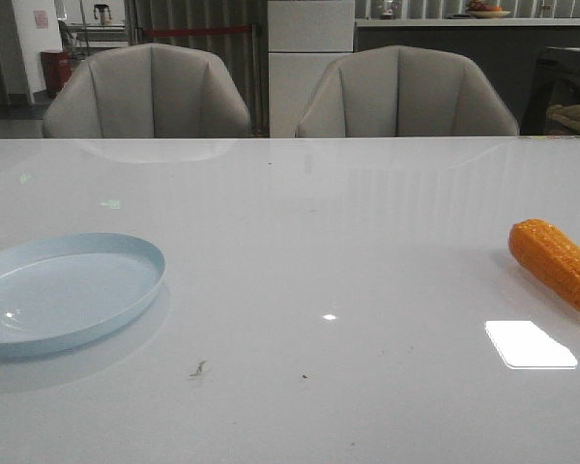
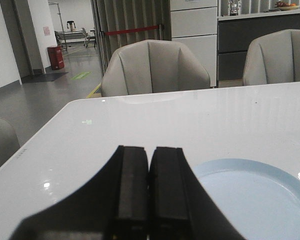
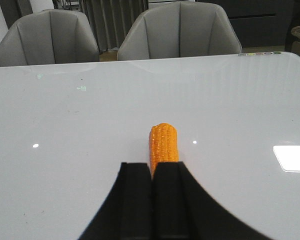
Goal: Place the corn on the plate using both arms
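Note:
The orange corn (image 1: 558, 264) lies on the white table at the right edge of the front view, part of it cut off by the frame. The pale blue plate (image 1: 68, 290) sits empty at the left. Neither arm shows in the front view. In the right wrist view my right gripper (image 3: 152, 167) is shut with nothing in it, and the corn (image 3: 163, 142) lies on the table just beyond its fingertips, partly hidden behind them. My left gripper (image 2: 149, 152) is shut and empty too, with the plate (image 2: 250, 197) beside it.
Two grey chairs (image 1: 145, 92) (image 1: 406, 94) stand behind the table's far edge. A bright patch of reflected light (image 1: 529, 344) lies on the table near the corn. Small dark specks (image 1: 199, 367) mark the surface in front of the plate.

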Controlling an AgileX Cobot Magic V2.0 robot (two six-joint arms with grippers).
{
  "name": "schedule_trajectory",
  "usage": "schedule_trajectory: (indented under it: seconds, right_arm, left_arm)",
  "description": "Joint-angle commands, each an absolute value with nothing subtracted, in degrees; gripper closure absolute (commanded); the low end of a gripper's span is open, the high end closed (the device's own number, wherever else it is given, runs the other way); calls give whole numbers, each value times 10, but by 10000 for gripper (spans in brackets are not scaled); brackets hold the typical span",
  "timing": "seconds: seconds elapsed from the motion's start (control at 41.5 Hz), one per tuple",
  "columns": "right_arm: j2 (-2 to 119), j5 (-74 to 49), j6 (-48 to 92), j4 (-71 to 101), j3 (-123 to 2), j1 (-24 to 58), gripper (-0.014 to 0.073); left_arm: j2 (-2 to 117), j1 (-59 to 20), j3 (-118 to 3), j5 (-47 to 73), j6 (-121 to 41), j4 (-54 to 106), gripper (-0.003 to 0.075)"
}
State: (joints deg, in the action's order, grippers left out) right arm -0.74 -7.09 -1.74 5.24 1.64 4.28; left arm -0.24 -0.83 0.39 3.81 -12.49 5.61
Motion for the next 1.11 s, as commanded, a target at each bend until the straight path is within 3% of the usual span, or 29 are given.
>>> schedule_trajectory:
  seconds: [0.0, 0.747, 1.084]
  right_arm:
    - [-19, -22, -17, 48, 4, 43, 538]
    - [-19, -19, -17, 48, 4, 43, 538]
    - [-19, 65, -17, 48, 4, 43, 538]
  left_arm:
    - [-12, -8, 25, -13, -119, 57, 631]
    - [-12, -8, 25, -23, -119, 57, 631]
    - [-12, -9, 24, -183, -119, 57, 631]
